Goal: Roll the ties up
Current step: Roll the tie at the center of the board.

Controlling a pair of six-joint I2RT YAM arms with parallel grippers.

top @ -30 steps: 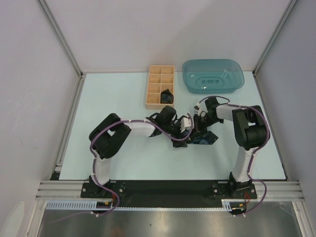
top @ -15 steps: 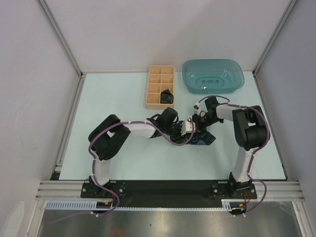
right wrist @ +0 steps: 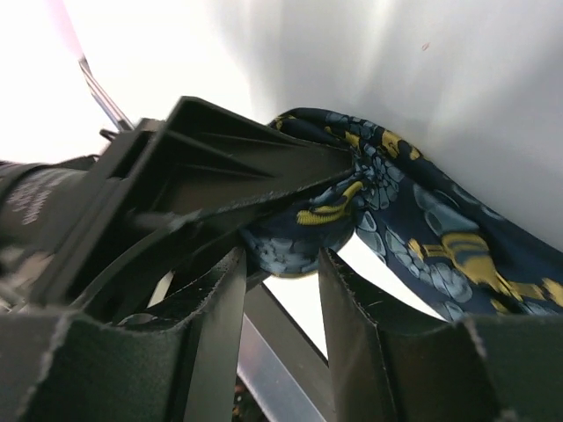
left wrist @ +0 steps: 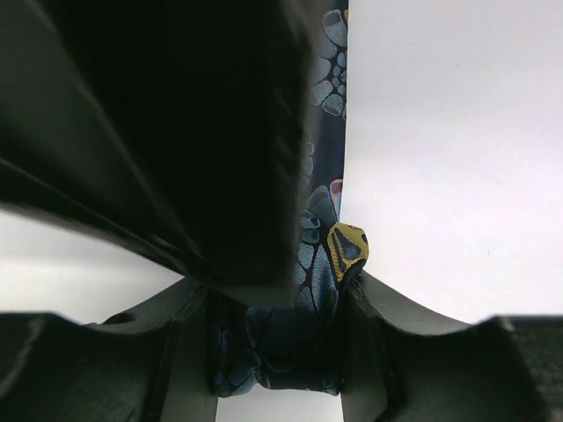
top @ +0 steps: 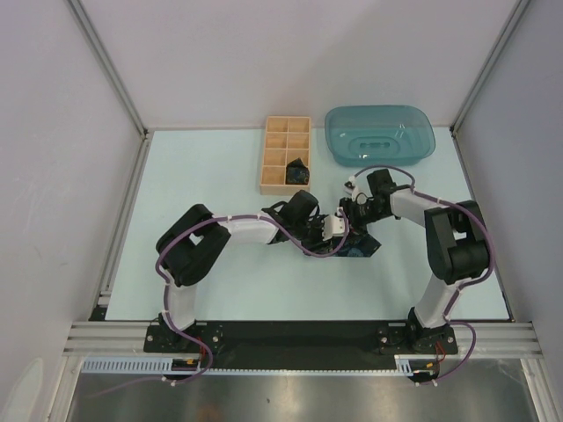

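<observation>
One dark navy tie (top: 362, 248) with a blue and yellow pattern lies bunched on the table between both arms. My left gripper (top: 337, 230) is shut on a folded part of it; in the left wrist view the fabric (left wrist: 290, 338) fills the gap between the fingers (left wrist: 374, 330). My right gripper (top: 355, 214) faces it from the right. Its jaws stand open, and the tie's rolled fold (right wrist: 286, 242) sits at the fingertips (right wrist: 339, 290) with light showing below. A second tie (top: 297, 172), a compact dark roll, sits in a compartment of the wooden box.
The compartmented wooden box (top: 266, 167) stands behind the grippers. The teal plastic tray (top: 380, 134) lies open side up at the back right. The two grippers nearly touch each other; the left one's black finger (right wrist: 220, 167) crosses the right wrist view.
The left gripper has closed on the tie's fold. The right gripper, shut a second ago, has opened and let go of the fabric, and its arm has swung slightly to the right.
</observation>
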